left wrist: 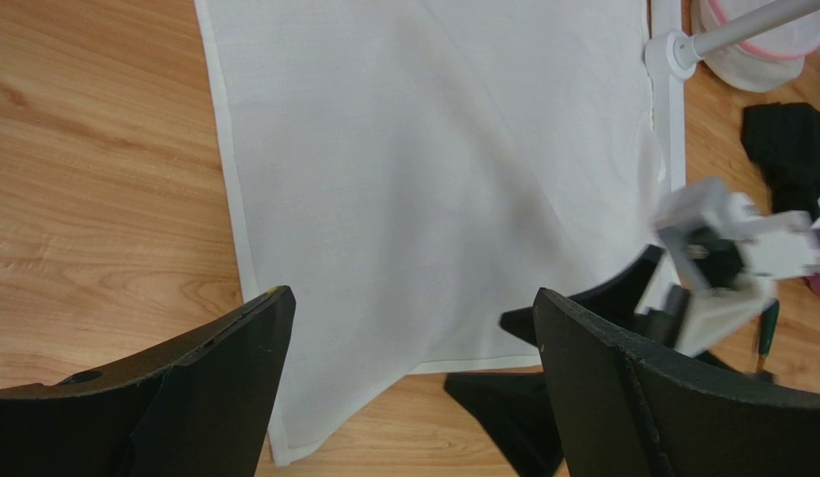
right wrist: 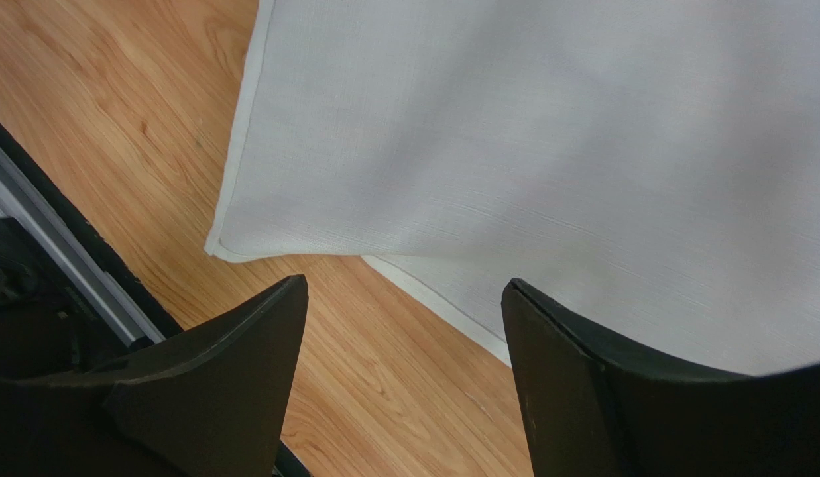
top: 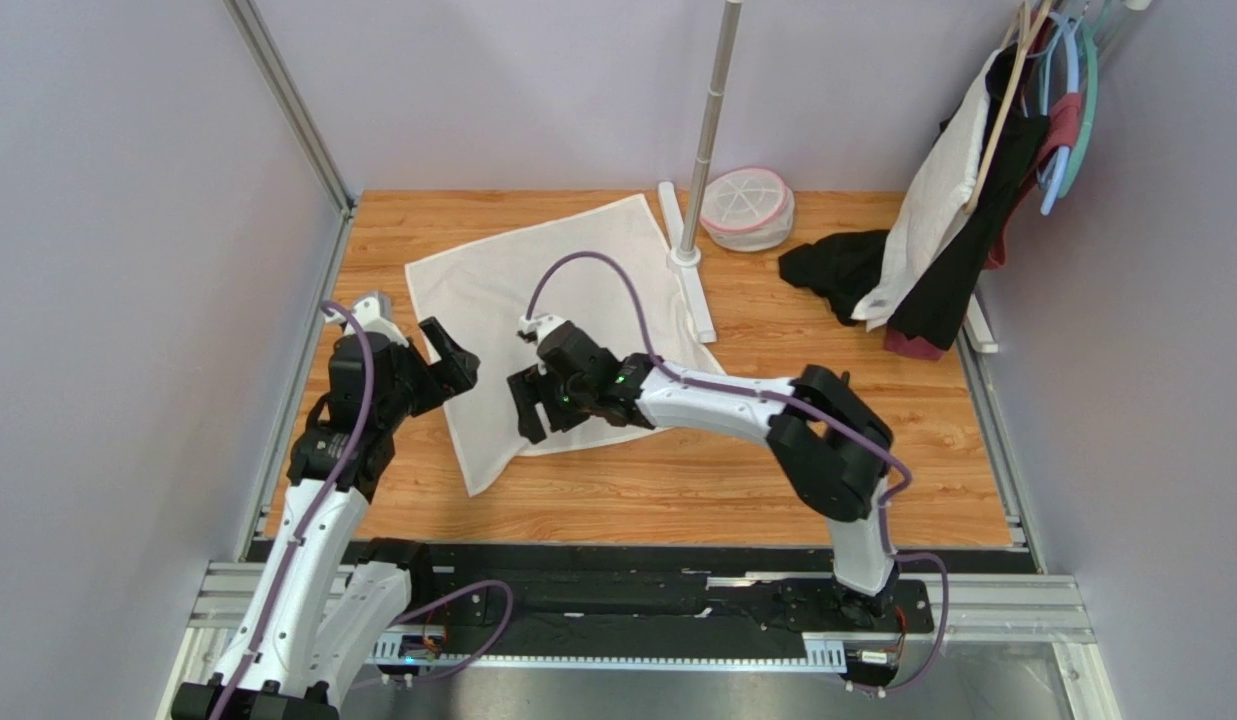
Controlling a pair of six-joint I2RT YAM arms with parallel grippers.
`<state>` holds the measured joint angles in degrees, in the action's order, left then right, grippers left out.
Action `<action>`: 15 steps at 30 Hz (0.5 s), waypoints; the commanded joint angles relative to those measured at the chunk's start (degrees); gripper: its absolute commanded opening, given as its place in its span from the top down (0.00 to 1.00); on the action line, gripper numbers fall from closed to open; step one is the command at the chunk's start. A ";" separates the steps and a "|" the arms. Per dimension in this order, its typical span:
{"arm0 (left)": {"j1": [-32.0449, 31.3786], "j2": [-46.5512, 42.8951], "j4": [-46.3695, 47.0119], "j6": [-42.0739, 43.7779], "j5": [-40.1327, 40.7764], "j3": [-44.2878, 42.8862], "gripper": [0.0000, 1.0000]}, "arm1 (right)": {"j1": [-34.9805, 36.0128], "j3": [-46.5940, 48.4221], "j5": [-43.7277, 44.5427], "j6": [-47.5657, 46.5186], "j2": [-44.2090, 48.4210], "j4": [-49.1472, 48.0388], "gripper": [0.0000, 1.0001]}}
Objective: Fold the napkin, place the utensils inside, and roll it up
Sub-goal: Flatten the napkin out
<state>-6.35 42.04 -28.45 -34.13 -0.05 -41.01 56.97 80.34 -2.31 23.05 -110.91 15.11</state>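
Left fingers (left wrist: 209,393) and right fingers (right wrist: 623,397) spread apart above the flat, hemmed cream-white napkin (top: 482,315).

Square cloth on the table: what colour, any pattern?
Plain cream-white cloth napkin, no pattern; left wrist view shows it best.

A large cream-white square cloth napkin (top: 557,300) lies on the wooden counter (top: 699,480), left of centre; a slim metal pole stand (top: 705,135) rises at its right edge, a round white mesh basket (top: 747,207) just right of that, a crumpled black cloth (top: 832,267) farther right.
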 commanded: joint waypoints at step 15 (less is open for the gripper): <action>5.20 -1.08 -4.86 6.36 -3.20 -4.42 0.01 | 9.56 0.70 -11.14 3.93 -11.16 -6.50 0.25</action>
<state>-2.35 41.30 -32.64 -29.56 -2.55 -43.27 62.08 80.68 -10.24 24.62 -119.28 9.61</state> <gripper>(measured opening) 0.990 0.751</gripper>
